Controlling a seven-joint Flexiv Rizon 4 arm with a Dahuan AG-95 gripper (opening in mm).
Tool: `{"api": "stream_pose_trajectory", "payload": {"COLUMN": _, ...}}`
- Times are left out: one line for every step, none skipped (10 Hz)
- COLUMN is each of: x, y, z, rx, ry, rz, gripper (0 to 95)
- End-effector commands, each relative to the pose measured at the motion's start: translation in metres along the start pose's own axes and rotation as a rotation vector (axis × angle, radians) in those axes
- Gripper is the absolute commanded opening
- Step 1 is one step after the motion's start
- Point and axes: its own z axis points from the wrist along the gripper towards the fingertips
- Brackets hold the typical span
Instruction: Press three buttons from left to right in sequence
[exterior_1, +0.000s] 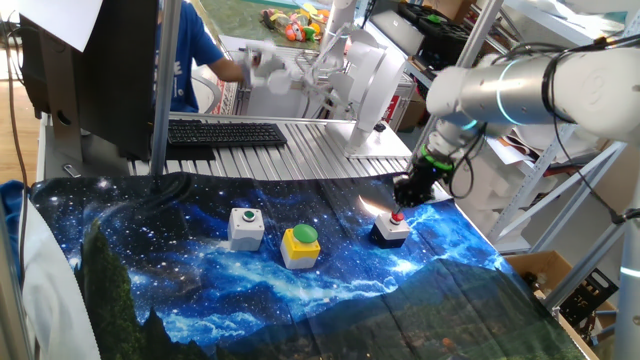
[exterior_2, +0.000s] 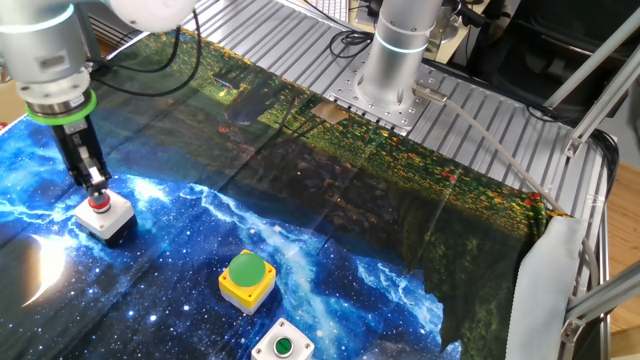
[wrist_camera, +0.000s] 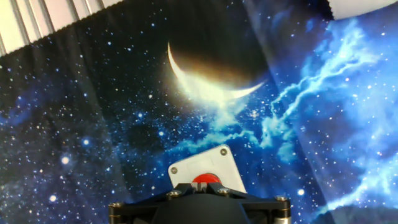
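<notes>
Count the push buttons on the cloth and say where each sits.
3, in a row: grey box at one end, yellow box in the middle, red-capped box under the gripper. None seems hidden.

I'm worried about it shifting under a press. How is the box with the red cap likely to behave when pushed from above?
The red-capped box looks squat and flat-based, so it probably won't tip under the shut fingers coming straight down on its cap. It sits loose on the starry cloth, so an off-centre push might slide it or wrinkle the fabric. It looks like rigid plastic, unlikely to flex.
</notes>
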Motion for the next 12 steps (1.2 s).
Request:
{"api": "stream_pose_trajectory", "payload": {"x": -0.002, "y": 0.013, "z": -0.075, "rx": 0.079, "ry": 0.060, "rz": 0.002, "gripper": 0.0}}
{"api": "stream_pose_trajectory", "payload": {"x": -0.006, "y": 0.011, "z": -0.091, "rx": 0.083, "ry": 0.077, "rz": -0.014, "gripper": 0.0}}
{"api": "stream_pose_trajectory", "payload": {"x": -0.008, "y": 0.010, "z": -0.096, "rx": 0.087, "ry": 0.078, "rz": -0.023, "gripper": 0.0}}
{"api": "stream_pose_trajectory", "payload": {"x": -0.008, "y": 0.010, "z": -0.098, "rx": 0.088, "ry": 0.073, "rz": -0.026, "gripper": 0.0}}
{"api": "stream_pose_trajectory", "payload": {"x": -0.008, "y": 0.010, "z": -0.098, "rx": 0.090, "ry": 0.072, "rz": -0.032, "gripper": 0.0}}
{"api": "stream_pose_trajectory", "payload": {"x": -0.008, "y": 0.010, "z": -0.098, "rx": 0.092, "ry": 0.071, "rz": -0.033, "gripper": 0.0}}
{"api": "stream_pose_trajectory", "payload": {"x": -0.007, "y": 0.011, "z": -0.099, "rx": 0.090, "ry": 0.072, "rz": -0.031, "gripper": 0.0}}
{"api": "stream_pose_trajectory", "payload": {"x": -0.003, "y": 0.014, "z": -0.100, "rx": 0.090, "ry": 0.071, "rz": -0.030, "gripper": 0.0}}
{"api": "stream_pose_trajectory", "payload": {"x": 0.000, "y": 0.018, "z": -0.100, "rx": 0.090, "ry": 0.069, "rz": -0.018, "gripper": 0.0}}
{"api": "stream_pose_trajectory", "payload": {"x": 0.005, "y": 0.027, "z": -0.099, "rx": 0.090, "ry": 0.066, "rz": 0.003, "gripper": 0.0}}
{"api": "stream_pose_trajectory", "payload": {"x": 0.012, "y": 0.033, "z": -0.099, "rx": 0.090, "ry": 0.068, "rz": 0.009, "gripper": 0.0}}
{"api": "stream_pose_trajectory", "payload": {"x": 0.018, "y": 0.037, "z": -0.098, "rx": 0.087, "ry": 0.069, "rz": 0.012, "gripper": 0.0}}
